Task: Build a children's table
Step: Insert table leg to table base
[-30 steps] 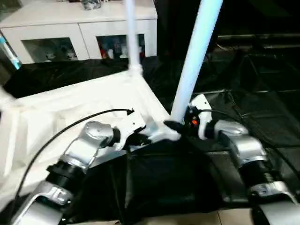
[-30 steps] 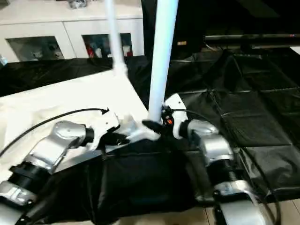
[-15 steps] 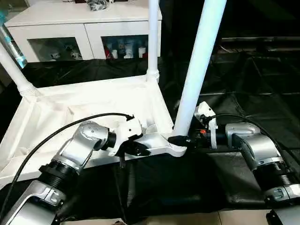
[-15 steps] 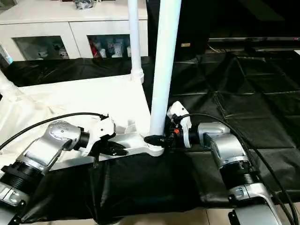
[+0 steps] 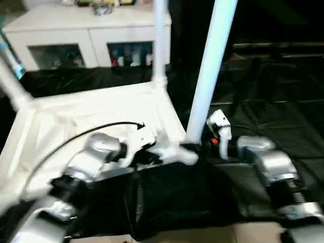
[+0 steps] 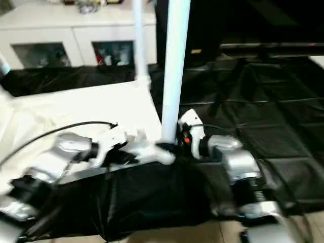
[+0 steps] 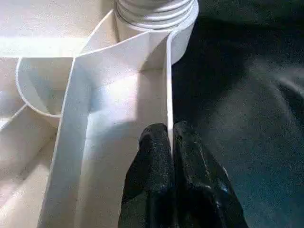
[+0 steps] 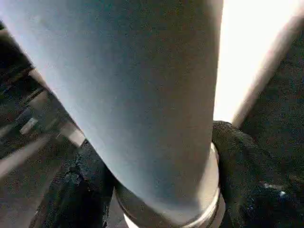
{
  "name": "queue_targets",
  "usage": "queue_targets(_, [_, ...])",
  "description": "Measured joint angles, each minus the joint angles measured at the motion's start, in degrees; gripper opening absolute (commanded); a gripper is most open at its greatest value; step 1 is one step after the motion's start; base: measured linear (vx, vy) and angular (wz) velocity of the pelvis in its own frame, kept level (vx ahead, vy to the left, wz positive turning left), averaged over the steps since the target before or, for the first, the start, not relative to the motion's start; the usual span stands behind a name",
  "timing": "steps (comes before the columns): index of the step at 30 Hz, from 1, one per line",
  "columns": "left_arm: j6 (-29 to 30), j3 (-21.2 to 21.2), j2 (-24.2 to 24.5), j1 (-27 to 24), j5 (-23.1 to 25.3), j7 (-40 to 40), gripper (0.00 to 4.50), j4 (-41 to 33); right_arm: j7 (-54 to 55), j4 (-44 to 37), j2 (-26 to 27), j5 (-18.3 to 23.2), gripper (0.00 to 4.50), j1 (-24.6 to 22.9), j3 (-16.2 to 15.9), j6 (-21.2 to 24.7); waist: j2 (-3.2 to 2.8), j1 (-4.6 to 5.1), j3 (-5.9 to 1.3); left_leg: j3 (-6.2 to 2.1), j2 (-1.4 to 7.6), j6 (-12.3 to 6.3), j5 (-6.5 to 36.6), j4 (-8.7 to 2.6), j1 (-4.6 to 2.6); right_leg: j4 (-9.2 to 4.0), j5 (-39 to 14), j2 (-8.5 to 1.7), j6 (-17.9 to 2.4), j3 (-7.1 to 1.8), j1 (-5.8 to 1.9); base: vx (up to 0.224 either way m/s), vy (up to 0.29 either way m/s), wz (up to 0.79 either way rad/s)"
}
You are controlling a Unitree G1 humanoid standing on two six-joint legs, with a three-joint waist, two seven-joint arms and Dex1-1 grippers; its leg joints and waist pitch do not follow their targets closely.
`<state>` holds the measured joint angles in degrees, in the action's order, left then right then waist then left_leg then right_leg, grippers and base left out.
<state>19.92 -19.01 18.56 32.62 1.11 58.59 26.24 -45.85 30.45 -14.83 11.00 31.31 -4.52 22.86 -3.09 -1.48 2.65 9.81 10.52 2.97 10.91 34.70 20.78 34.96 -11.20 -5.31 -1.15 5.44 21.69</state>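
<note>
well, children's table (image 5: 96,109) and grippers carry no legible writing.

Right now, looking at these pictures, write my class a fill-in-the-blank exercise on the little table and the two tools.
1. The table top lies ____ down, legs pointing up.
2. The left tool is shut on the top's thin ____.
3. The right tool grips the base of the near ____.
4. The cloth under the table is ____.

Missing words: upside; rim; leg; black
</note>
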Motion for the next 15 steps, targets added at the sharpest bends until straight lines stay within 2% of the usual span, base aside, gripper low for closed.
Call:
queue_targets(3, [2.8,0.8,-3.6,1.8,0.9,-5.6,0.00,2.1,9.6,5.3,3.7,-0.1,2.59,2.7,2.8,-0.9,0.01,1.24,0.01,-0.04,-0.02,0.00,0.0,-0.01,0.02,-0.16,0.0,0.00,0.0,0.05,0.04,0.000,0.000,0.00])
queue_targets(6, [5.9,2.3,-8.7,3.3,1.5,-13.5,0.00,4.6,20.3,12.1,7.7,0.4,2.59,6.4,6.3,-3.5,-0.02,2.03,0.00,-0.14,-0.07,-0.01,0.0,-0.04,0.02,-0.49,0.0,0.00,0.0,0.15,-0.05,0.000,0.000,0.00])
queue_targets(10, [7.1,2.5,-12.1,4.5,2.6,-18.8,0.00,6.4,27.6,16.9,9.7,0.5,2.59,9.1,8.0,-5.5,-0.09,2.74,-0.05,-0.26,-0.10,-0.03,0.0,-0.23,0.02,-1.30,0.0,0.00,0.0,0.37,-0.38,0.000,0.000,0.00])
queue_targets(15, [7.1,2.5,-12.8,4.8,2.9,-20.2,0.00,7.4,30.0,18.2,10.5,-0.3,2.59,10.0,8.1,-5.6,-0.22,3.01,-0.15,-0.33,-0.21,-0.06,0.0,-0.25,-0.14,-2.02,0.0,-0.06,0.0,0.48,-0.80,0.000,0.000,0.00])
